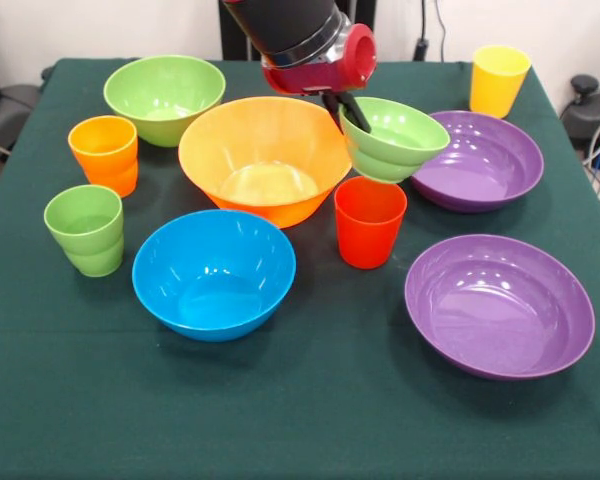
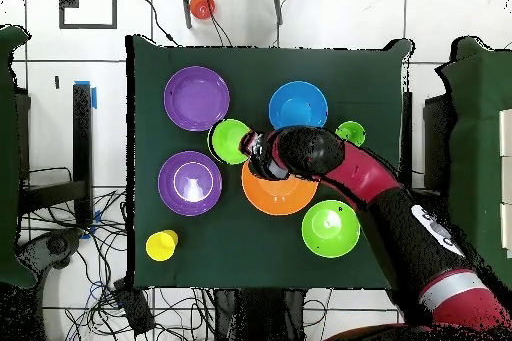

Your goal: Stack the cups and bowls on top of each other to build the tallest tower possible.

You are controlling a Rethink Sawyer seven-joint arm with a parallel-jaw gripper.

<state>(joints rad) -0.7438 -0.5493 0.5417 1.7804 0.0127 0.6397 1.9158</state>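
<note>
Small light-green bowl (image 1: 392,138): held tilted above the table, between the big orange bowl (image 1: 265,157) and the far purple bowl (image 1: 477,158), just over the red cup (image 1: 369,221).
Gripper (image 1: 352,112): pinching the small bowl's rim on its orange-bowl side, one dark finger inside the wall, the other outside; in the overhead view the gripper (image 2: 258,149) sits at the edge of the same bowl (image 2: 230,141).
Handling: glossy, stiff plastic, judged light and slippery; a rim pinch lets the bowl hang askew, so it may swing or slide out if moved sharply. The thin upper rim is the only easy place to take hold.
Tower: not yet begun; every bowl but the held one stands single on the green cloth (image 1: 300,420).
Other bowls: blue bowl (image 1: 214,274) near the front, medium green bowl (image 1: 164,97) at the far side, second purple bowl (image 1: 499,305) at the front.
Cups: orange cup (image 1: 104,154) and light-green cup (image 1: 85,229) close together at one side; yellow cup (image 1: 497,80) in the far corner.
Next move, as a judgement: carrying the small bowl over the orange one calls for a level, gentle release.
</note>
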